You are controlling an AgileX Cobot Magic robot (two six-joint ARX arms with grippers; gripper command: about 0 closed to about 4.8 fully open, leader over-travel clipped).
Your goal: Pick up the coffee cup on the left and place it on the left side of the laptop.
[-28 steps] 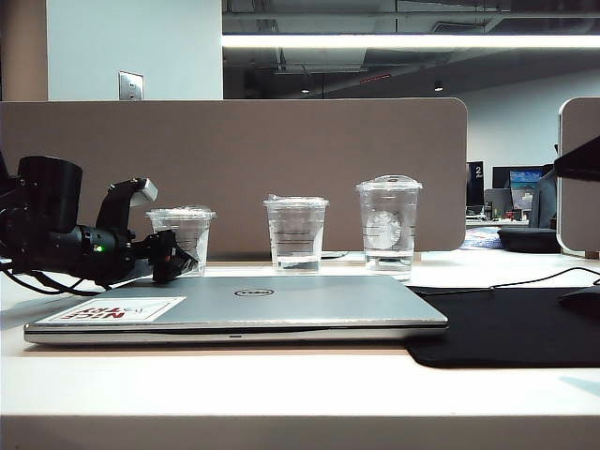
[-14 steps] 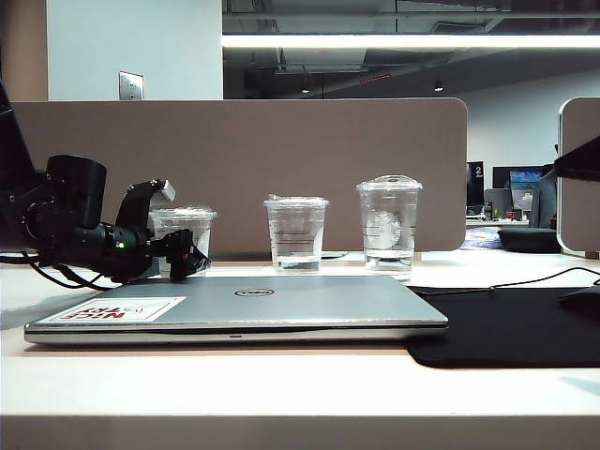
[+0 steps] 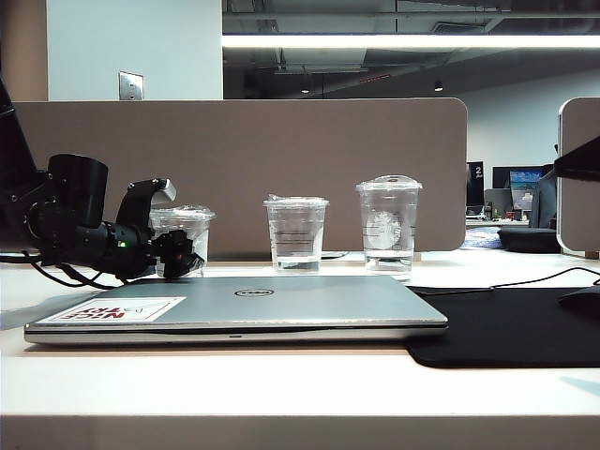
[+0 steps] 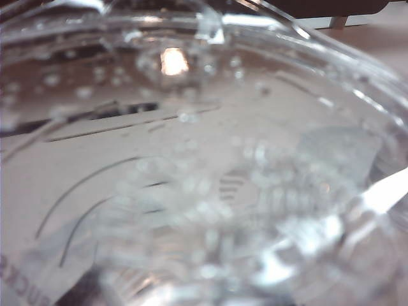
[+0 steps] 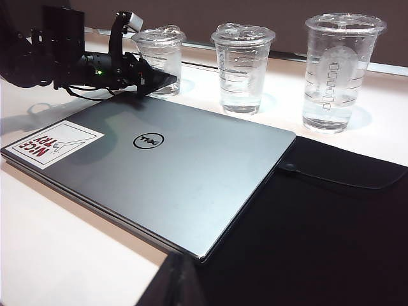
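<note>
The coffee cup (image 3: 190,228), short, clear and lidded, stands behind the far left corner of the closed silver laptop (image 3: 309,300). My left gripper (image 3: 183,255) reaches in from the left, level with the table, and its dark fingers are closed in on the cup's lower part. The right wrist view shows the same gripper (image 5: 156,80) at the base of the cup (image 5: 159,54), beyond the laptop (image 5: 166,166). In the left wrist view the cup (image 4: 223,159) fills the frame and hides the fingers. My right gripper (image 5: 182,280) hangs shut to the right of the laptop, holding nothing.
A mid-height clear cup (image 3: 296,234) and a tall dome-lidded cup (image 3: 388,225) stand in a row to the right of the coffee cup. A black mat (image 3: 516,323) with a thin cable lies right of the laptop. A brown divider panel (image 3: 281,159) closes off the back.
My left gripper slid right along the table to the coffee cup, and its fingers then narrowed around the cup's base. The cup's lid now sits slightly tilted. The right arm has not moved.
</note>
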